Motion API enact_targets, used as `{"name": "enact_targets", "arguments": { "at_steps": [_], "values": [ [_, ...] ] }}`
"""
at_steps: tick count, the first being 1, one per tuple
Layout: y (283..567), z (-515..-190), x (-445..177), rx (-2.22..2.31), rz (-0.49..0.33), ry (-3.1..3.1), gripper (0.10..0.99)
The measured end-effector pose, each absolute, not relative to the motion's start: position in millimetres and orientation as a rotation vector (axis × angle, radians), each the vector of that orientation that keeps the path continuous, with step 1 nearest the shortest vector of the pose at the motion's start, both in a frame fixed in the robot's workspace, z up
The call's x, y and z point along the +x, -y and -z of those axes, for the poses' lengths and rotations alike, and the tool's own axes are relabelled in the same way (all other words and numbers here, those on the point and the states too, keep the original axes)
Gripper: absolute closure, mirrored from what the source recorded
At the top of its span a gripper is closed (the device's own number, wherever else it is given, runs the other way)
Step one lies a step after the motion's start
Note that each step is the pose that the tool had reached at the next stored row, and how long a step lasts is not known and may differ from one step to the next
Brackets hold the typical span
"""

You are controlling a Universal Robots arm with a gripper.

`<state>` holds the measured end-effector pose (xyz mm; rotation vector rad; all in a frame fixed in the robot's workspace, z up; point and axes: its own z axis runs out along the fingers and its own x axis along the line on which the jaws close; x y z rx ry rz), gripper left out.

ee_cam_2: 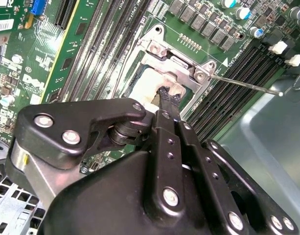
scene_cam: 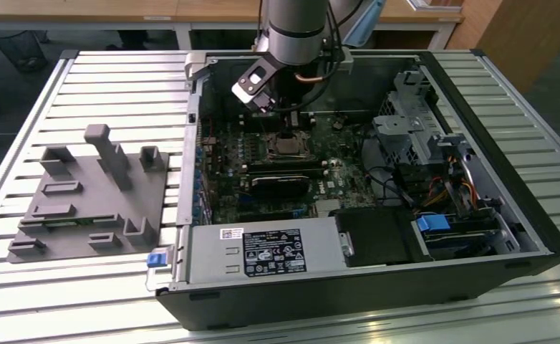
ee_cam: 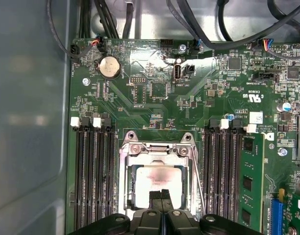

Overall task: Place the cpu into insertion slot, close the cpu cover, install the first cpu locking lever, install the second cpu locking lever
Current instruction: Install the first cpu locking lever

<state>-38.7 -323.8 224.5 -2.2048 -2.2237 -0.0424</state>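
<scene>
The cpu (ee_cam: 152, 179) is showing as a small flat square with a dull silver top, smeared and slightly glossy. It is lying inside the insertion slot (ee_cam: 123, 169), the metal-rimmed socket on the green motherboard (ee_cam: 154, 105). Long black memory slots (ee_cam: 93, 176) are running along both flanks of it. A bright metal cover frame (ee_cam_2: 176, 63) is lying down around the chip, leaving its top exposed through the window. A thin lever rod (ee_cam_2: 242, 84) is angling away from one corner of that frame and out over the memory slots; whether it is latched cannot be told.

In the exterior view the open computer case (scene_cam: 509, 236) is lying on a slatted table (scene_cam: 99, 79). The socket is sitting a little toward eleven o'clock from the case's middle, with a grey fixture (scene_cam: 89, 193) out at the case's nine o'clock. The arm (scene_cam: 294, 29) is reaching in from twelve o'clock, its wrist tilting down toward the socket. The gripper (scene_cam: 278, 118) is hanging directly above the socket.

In both wrist views the gripper (ee_cam_2: 168, 95) (ee_cam: 162, 195) is pointing straight at the chip, its two black fingers pressed together with nothing between them. The tips are resting at, or just over, the edge of the cpu's silver face.
</scene>
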Motion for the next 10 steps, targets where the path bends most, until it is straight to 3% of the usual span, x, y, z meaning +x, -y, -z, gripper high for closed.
{"name": "enact_targets", "arguments": {
  "at_steps": [10],
  "values": [
    [323.7,-228.7,-38.7,-2.205,0.042,2.224,0.980]
  ]
}}
